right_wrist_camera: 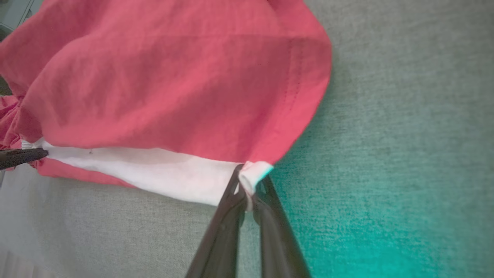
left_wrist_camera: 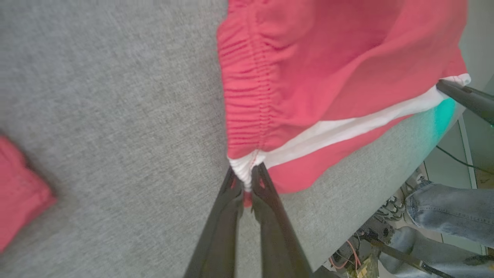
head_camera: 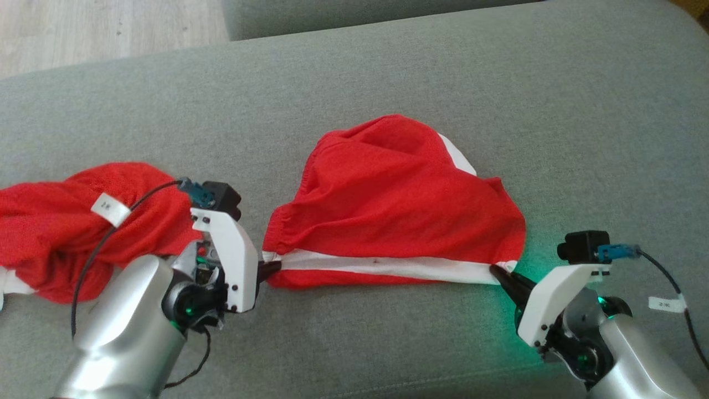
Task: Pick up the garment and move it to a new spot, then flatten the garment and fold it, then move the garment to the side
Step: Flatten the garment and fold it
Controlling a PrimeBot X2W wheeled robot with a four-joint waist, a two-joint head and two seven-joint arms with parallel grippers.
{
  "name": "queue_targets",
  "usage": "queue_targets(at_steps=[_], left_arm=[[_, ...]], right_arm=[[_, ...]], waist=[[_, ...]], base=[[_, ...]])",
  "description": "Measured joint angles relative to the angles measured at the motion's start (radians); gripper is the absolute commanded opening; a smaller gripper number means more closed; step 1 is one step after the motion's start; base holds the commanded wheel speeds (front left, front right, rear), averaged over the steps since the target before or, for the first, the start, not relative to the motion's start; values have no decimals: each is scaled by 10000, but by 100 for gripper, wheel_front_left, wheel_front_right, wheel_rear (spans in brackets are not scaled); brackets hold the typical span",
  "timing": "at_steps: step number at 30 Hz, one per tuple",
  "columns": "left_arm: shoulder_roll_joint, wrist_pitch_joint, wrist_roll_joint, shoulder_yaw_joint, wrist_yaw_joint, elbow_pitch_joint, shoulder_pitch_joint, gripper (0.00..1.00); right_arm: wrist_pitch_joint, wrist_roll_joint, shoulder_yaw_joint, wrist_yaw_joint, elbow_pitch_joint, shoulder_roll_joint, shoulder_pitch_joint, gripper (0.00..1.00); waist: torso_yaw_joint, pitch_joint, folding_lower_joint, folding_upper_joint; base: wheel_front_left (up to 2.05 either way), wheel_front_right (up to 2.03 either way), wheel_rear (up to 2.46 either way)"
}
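The garment is a pair of red shorts with a white side stripe, lying mid-cushion with the stripe stretched along its near edge. My left gripper is shut on the stripe's left, waistband end; the left wrist view shows white cloth pinched at the gripper below the gathered red garment. My right gripper is shut on the stripe's right end, where a white fold bulges at the gripper under the garment. Between the two grips the stripe runs taut.
A second red garment lies bunched at the far left of the grey sofa cushion. Wood floor shows beyond the cushion at top left. In the left wrist view a person's jeans-clad legs stand past the cushion's edge.
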State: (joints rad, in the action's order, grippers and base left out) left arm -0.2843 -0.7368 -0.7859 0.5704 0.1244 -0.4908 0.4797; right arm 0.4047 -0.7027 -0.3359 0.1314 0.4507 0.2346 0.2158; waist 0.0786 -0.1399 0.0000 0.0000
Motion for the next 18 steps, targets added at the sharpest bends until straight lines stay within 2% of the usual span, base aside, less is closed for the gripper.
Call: queue_targets(at_steps=[7,10,15,18], left_arm=[[-190,445,-288,240,2,44,-1,0],[-364,713,-619,276,2,487,-30,0],[-468,1143,-1243,-79,2,1062,23,0],[-422,1542,-1277,-401,-2,1145,810,0]], right_arm=[[-621,-132,-171,0,-107,357,-1,0],[-1085,-372,-174,0,-815,487,-6,0],[-1916,-581,-401,0,-2063,1081,250,0],[-1981,-832,-713,0,-2405,1808,1437,0]], waist=[[-64,264,0,0],[-90,470,0,0],[-171,347,0,0],[-226,-36,0,0]], base=[[0,0,0],[0,0,0],[0,0,0],[0,0,0]])
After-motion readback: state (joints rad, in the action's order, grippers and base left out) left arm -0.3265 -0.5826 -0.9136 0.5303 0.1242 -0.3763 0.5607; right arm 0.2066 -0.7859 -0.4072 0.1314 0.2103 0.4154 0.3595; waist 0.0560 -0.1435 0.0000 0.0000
